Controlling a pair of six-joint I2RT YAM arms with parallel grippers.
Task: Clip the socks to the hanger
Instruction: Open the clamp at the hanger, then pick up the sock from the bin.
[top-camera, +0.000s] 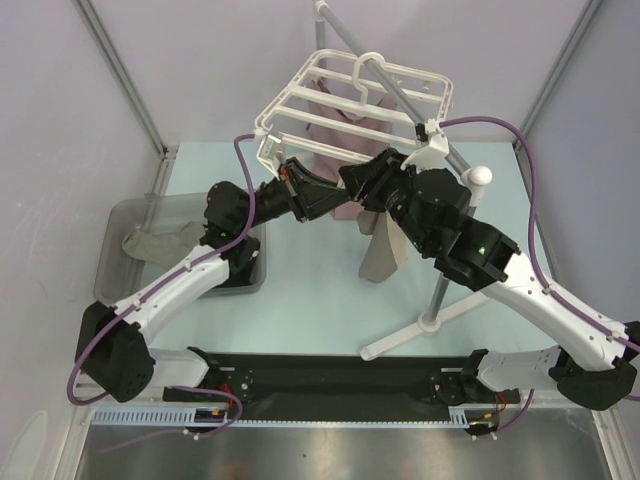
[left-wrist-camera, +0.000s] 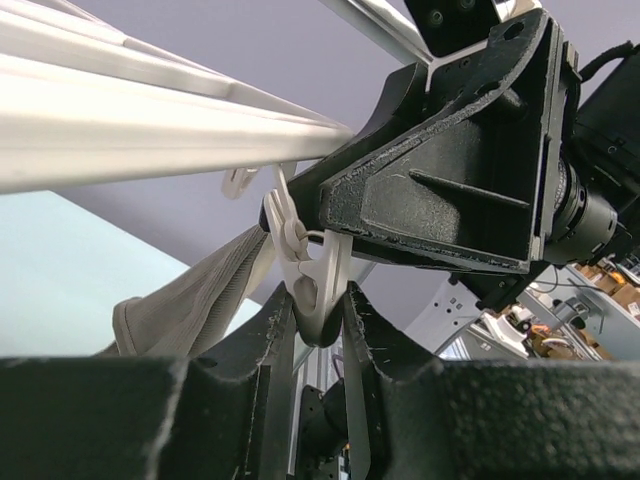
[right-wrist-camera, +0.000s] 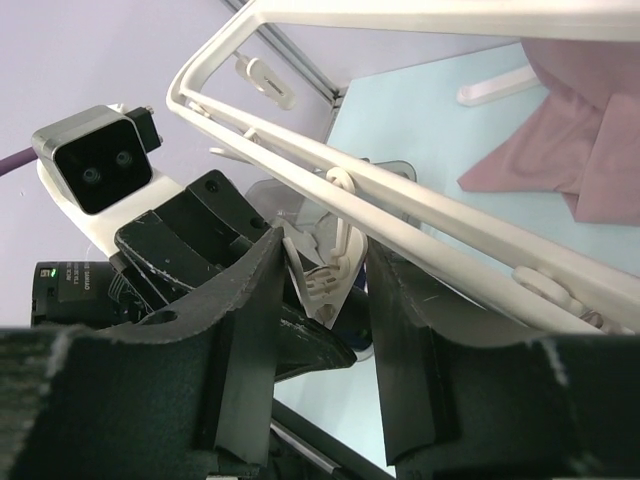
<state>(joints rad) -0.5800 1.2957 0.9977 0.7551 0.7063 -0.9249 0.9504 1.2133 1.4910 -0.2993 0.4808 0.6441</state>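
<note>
Grey sock (left-wrist-camera: 190, 300) hangs just right of centre, top edge at clip (left-wrist-camera: 298, 250) under hanger (left-wrist-camera: 150, 130) bar. Left hand (left-wrist-camera: 320, 325) clamped on clip, likely to spread it. Right hand (right-wrist-camera: 328, 265) straddles clip, grip unclear.

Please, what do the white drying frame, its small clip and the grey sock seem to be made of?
White rectangular drying frame: apparently moulded plastic, smooth and slightly glossy, judging by its rounded bars and bright highlights.
Small white clip: probably the same hard plastic, as it shows moulded ribs and thin stiff edges.
Light grey sock: knitted fabric with a matt look, as it shows a fine ribbed texture and hangs in soft folds.
</note>
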